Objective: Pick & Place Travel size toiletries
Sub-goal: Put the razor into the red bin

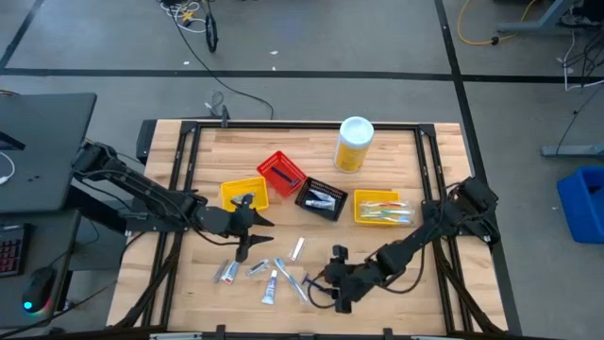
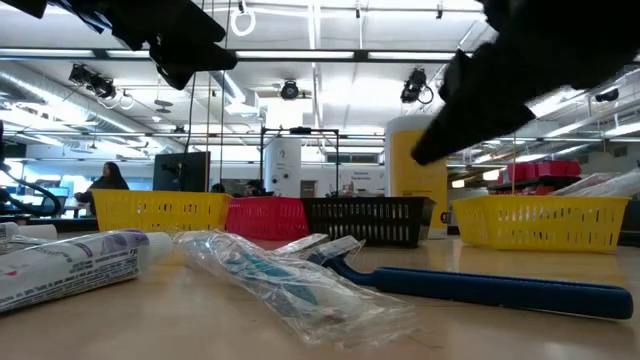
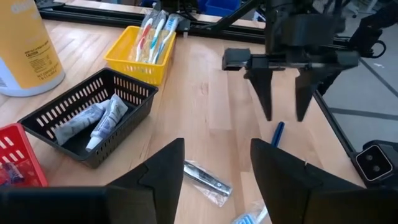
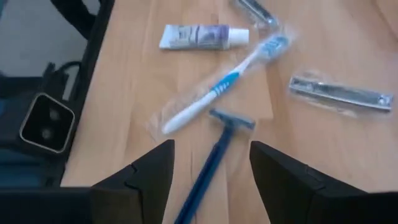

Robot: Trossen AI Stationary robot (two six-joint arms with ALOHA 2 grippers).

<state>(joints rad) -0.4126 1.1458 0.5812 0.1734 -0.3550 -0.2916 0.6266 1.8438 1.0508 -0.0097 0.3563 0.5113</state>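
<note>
Several travel size toiletries lie loose on the wooden table's near middle: a blue-handled razor (image 4: 211,158), a wrapped blue-and-white toothbrush (image 4: 221,87), a white tube (image 4: 202,36) and a wrapped nail clipper (image 4: 342,93). My right gripper (image 4: 211,180) is open and slants down just over the razor, one finger on each side of its handle, apart from it. Farther left over the table, my left gripper (image 3: 217,174) hangs open and empty, with another wrapped clipper (image 3: 208,177) on the table below it. From that side the right gripper (image 3: 283,93) shows above the razor (image 3: 277,134).
Across the table's middle stand a yellow bin (image 1: 243,192), a red bin (image 1: 281,174), a black basket (image 1: 321,199) holding tubes and a yellow bin (image 1: 382,208) holding toothbrushes. A big yellow bottle (image 1: 354,144) stands behind them. Another tube lies to the left of the loose white one.
</note>
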